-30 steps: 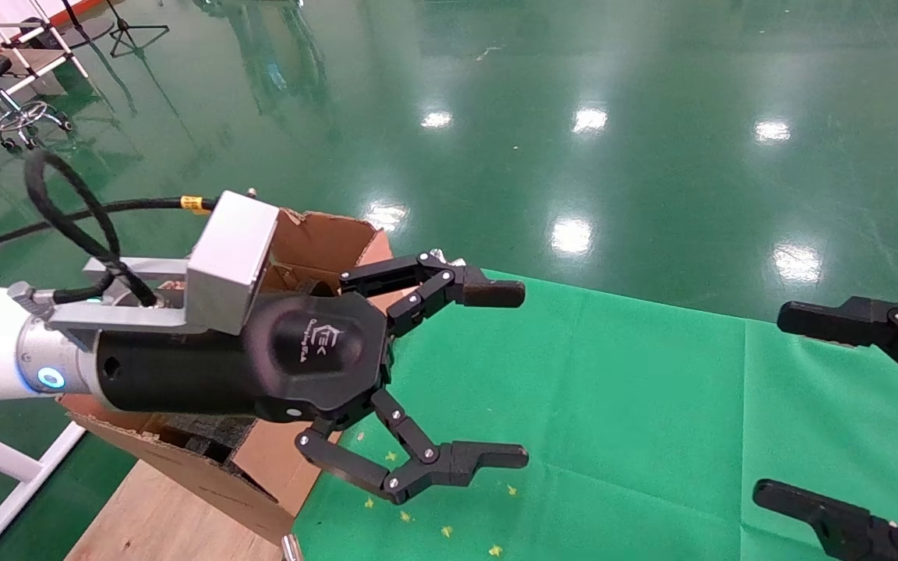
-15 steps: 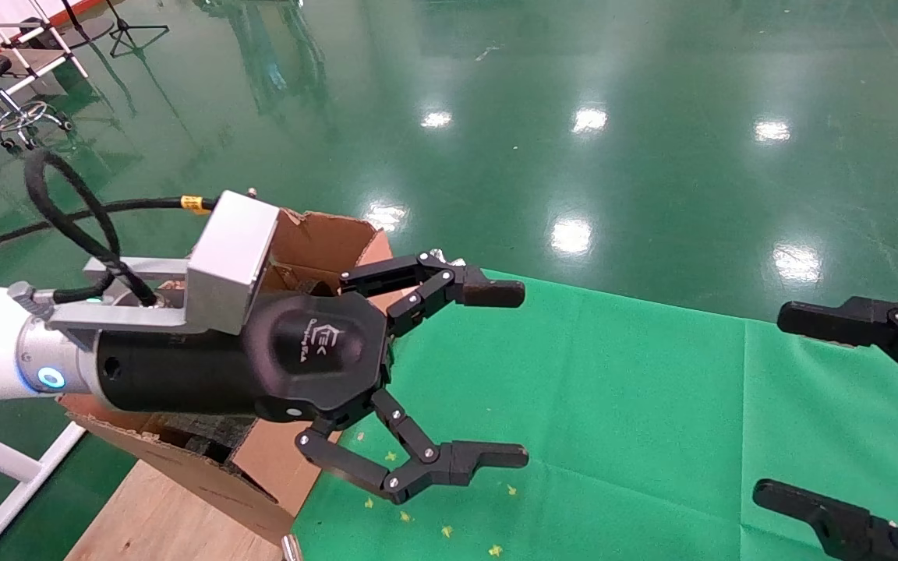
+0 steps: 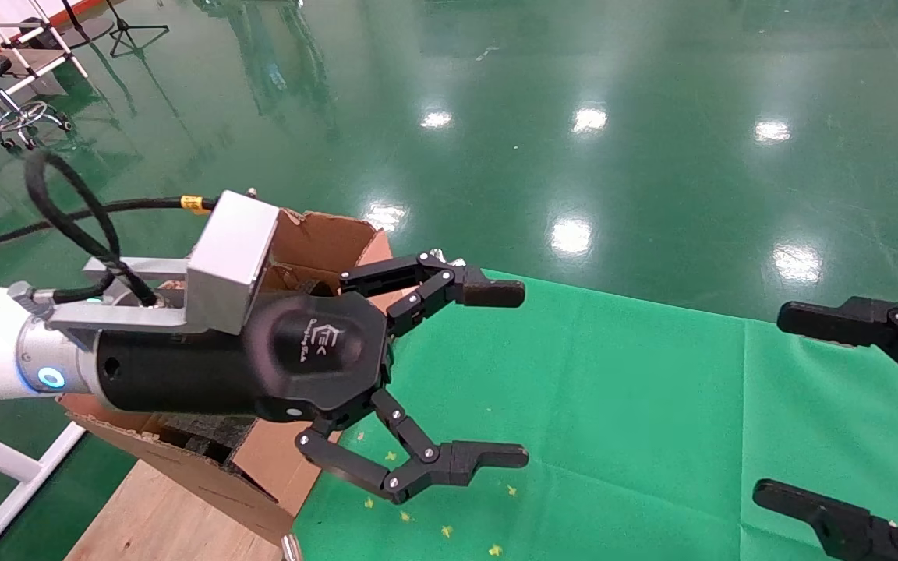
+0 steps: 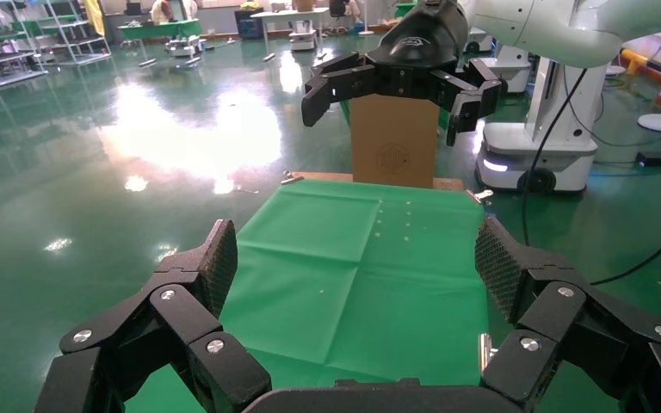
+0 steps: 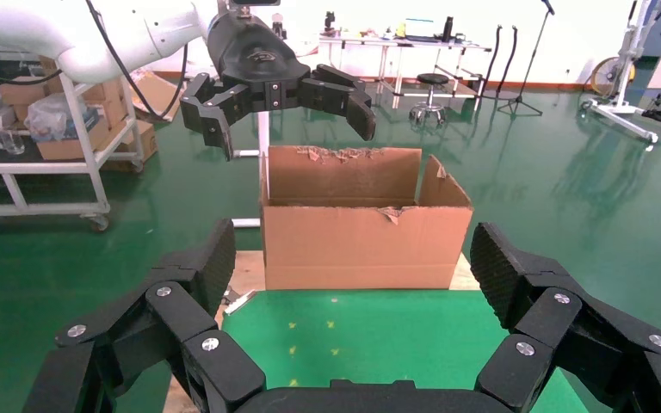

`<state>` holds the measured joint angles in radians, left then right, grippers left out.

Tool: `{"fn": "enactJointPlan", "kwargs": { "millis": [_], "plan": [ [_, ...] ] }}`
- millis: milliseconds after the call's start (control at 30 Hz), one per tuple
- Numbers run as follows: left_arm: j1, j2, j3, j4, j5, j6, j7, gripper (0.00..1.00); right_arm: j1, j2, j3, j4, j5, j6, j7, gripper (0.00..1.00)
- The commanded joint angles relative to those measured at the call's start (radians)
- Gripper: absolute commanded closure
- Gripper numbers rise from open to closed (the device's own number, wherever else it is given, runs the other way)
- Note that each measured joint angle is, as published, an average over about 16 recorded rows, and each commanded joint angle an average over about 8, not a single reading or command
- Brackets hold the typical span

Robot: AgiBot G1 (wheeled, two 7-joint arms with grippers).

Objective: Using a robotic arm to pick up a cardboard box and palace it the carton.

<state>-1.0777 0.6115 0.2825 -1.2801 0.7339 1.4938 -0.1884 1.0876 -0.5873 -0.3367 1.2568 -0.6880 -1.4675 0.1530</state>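
Left gripper (image 3: 507,374): spread wide, empty, hovering at 3 o'clock of the carton (image 3: 324,234), over the edge of the green cloth (image 3: 613,389). Right gripper (image 3: 780,405): likewise spread, empty, at 3 o'clock of the cloth.

Box (image 4: 393,142): out of sight in the head view. Appears in the left wrist view, upright past the cloth's far end, behind the right gripper; identification probable, not certain.

Hazards:
- Collision between arms. Cause: reaching across with the left gripper while the right one hangs in the line to the box.
- Tipping. Cause: touching the tall, upright box on one side before closing on it.
- Blind grasp. Cause: no head-view sight of the box.
- Snagging on release. Cause: ragged carton flaps standing up around the opening.
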Motion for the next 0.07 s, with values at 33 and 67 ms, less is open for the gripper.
{"fn": "enactJointPlan", "kwargs": {
  "millis": [33, 67],
  "plan": [
    [0.0, 0.0, 0.0, 0.0, 0.0, 0.0, 0.0, 0.0, 0.0, 0.0, 0.0, 0.0, 0.0, 0.0, 0.0, 0.0],
    [0.0, 0.0, 0.0, 0.0, 0.0, 0.0, 0.0, 0.0, 0.0, 0.0, 0.0, 0.0, 0.0, 0.0, 0.0, 0.0]
  ]
}}
